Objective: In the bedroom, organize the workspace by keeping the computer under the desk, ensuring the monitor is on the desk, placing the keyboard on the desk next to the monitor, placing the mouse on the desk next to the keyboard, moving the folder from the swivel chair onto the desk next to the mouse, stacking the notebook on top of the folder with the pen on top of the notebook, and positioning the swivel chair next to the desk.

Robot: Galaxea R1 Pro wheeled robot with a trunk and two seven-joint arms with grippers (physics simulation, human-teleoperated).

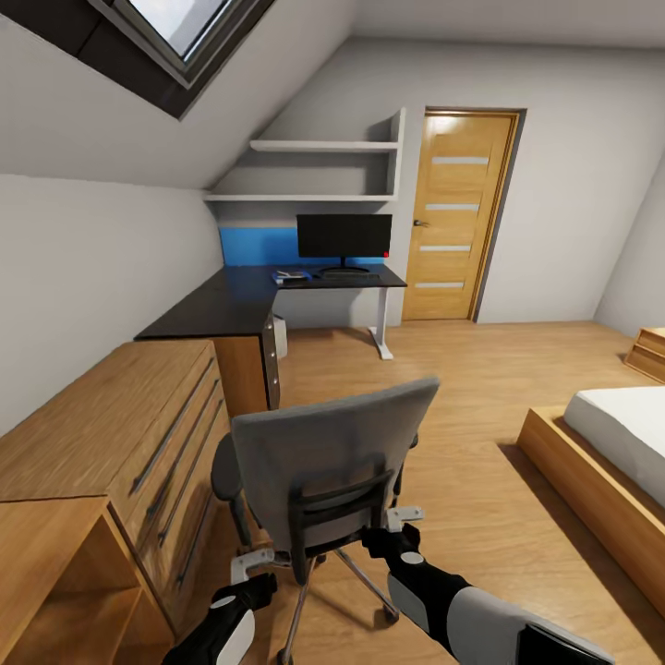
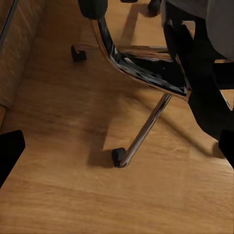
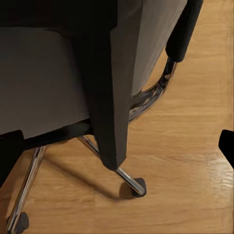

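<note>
Swivel chair: the grey swivel chair [image 1: 328, 462] stands on the wooden floor [image 1: 480, 388] just ahead of both grippers, its backrest turned toward the robot and leaning slightly, its seat facing the far desk.
Left gripper: the left gripper [image 1: 251, 565] sits low by the backrest's near left edge; its wrist view looks down past dark finger edges set wide at the frame's sides onto a chrome base leg [image 2: 146, 127] and caster, so the fingers read as spread apart, clamped on nothing.
Right gripper: the right gripper [image 1: 404, 517] is beside the backrest's right edge near the armrest; in its wrist view the black back strut [image 3: 109, 97] and grey rear of the backrest lie close ahead, the fingers likewise apart and empty.
Key relation: the chair lies straight ahead, between the two grippers, each about equally near one side of the backrest; the desk is well beyond it on the same line, so a push forward would be along the chair-to-desk direction.
Desk: the dark L-shaped desk [image 1: 231, 300] carries the monitor [image 1: 344, 236], with a keyboard [image 1: 349, 274] just before it and some small items I cannot identify at its left.
Surroundings: a wooden dresser [image 1: 111, 416] runs along the left gripper's side; a bed [image 1: 619, 443] lies off to the right gripper's side; a door [image 1: 459, 214] stands beyond the desk.
</note>
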